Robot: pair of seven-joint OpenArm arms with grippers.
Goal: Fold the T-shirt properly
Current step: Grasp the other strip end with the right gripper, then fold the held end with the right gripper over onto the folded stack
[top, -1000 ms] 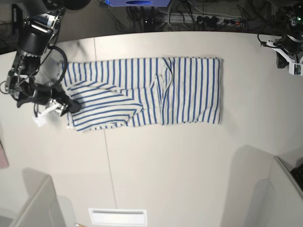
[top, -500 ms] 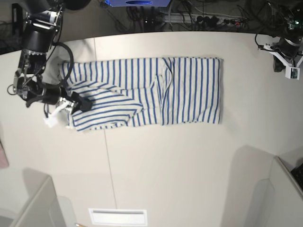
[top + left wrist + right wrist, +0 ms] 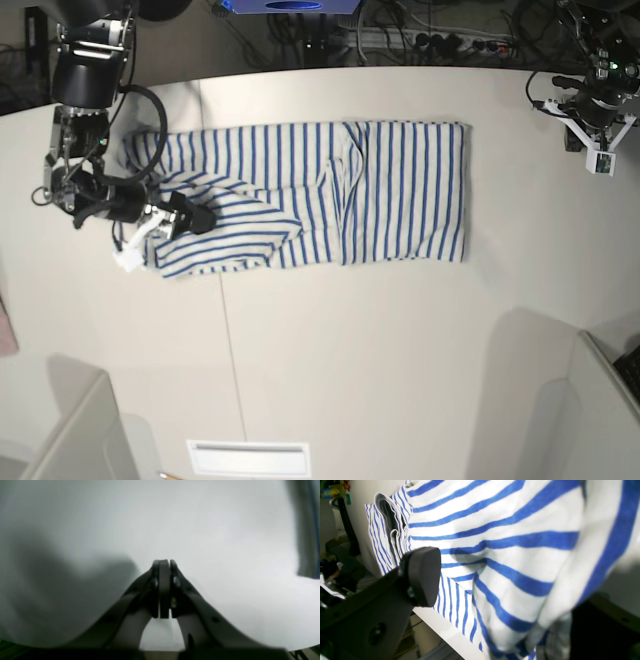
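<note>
The white T-shirt with blue stripes [image 3: 390, 190] lies folded into a long band across the table, with a sleeve flap folded over at its left part [image 3: 235, 225]. My right gripper [image 3: 165, 232] is at the shirt's left end, open, with striped cloth [image 3: 510, 555] filling the gap between its dark fingers [image 3: 422, 575]. My left gripper [image 3: 598, 160] hovers at the far right edge of the table, away from the shirt. In the left wrist view it [image 3: 165, 563] is shut and empty over bare white table. No orange mark or label shows.
The white table [image 3: 380, 340] has a thin seam [image 3: 228, 340] running front to back. Cables and power strips [image 3: 420, 40] lie behind the far edge. Grey panels stand at the front left [image 3: 85, 430] and front right [image 3: 590, 410]. A white slotted plate [image 3: 248, 458] sits at the front edge.
My right gripper has moved rightward from beside the shirt's left edge onto the cloth, nudging that end. My left gripper has shifted a little left and down at the table's right edge.
</note>
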